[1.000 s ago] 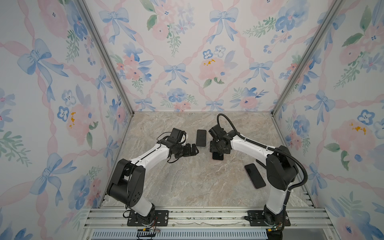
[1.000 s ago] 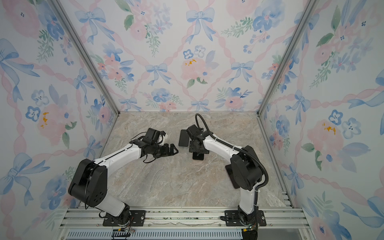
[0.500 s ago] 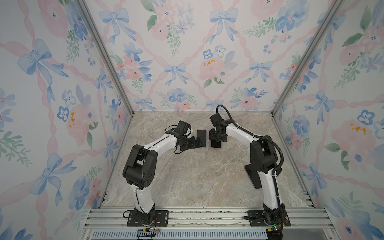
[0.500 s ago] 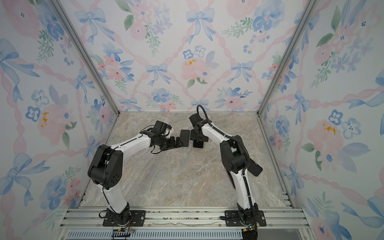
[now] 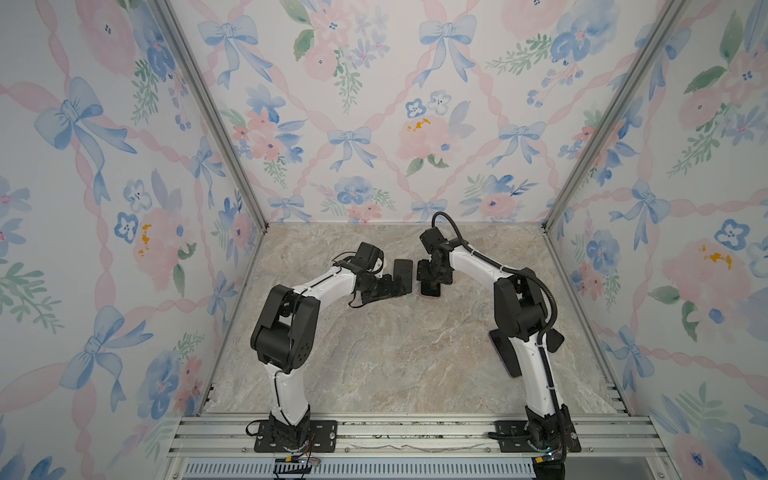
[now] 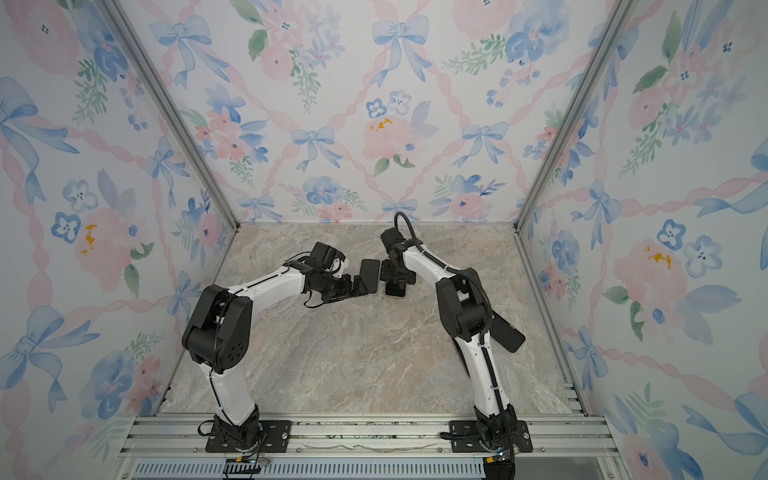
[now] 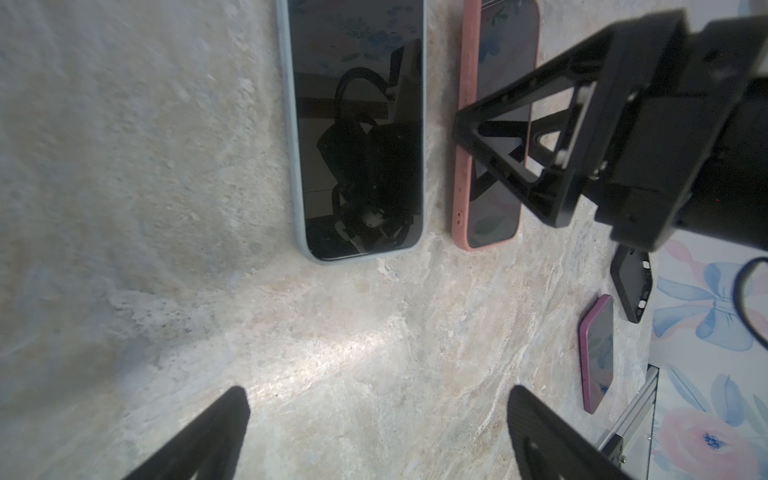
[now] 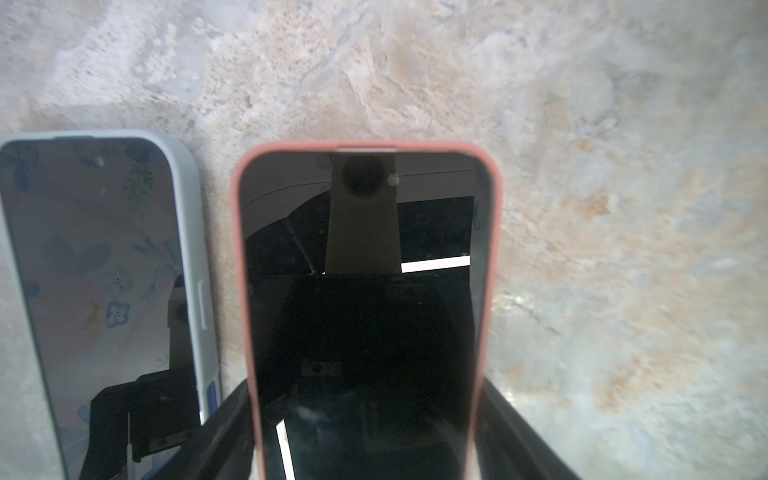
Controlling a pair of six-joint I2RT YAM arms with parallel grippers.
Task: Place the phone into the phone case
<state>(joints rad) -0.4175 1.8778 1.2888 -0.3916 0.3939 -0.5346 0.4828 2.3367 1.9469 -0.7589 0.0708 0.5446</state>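
We see the right gripper [image 8: 366, 386] closed across the pink-cased phone [image 8: 365, 257], fingers [image 8: 232, 419] against both long edges. The phone lies flat, screen up, at centre frame, and the blue-cased phone [image 8: 95, 270] lies just beside it at left. The left gripper [image 7: 376, 395] stands wide open over bare table [image 7: 124, 166] at the bottom of its wrist frame, near the blue-cased phone's end. At right edge there lie a black case [image 7: 631, 286] and a purple-cased phone [image 7: 598, 353].

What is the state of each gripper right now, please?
Left gripper: open, holding nothing.
Right gripper: closed across the pink-cased phone, which lies on the table.
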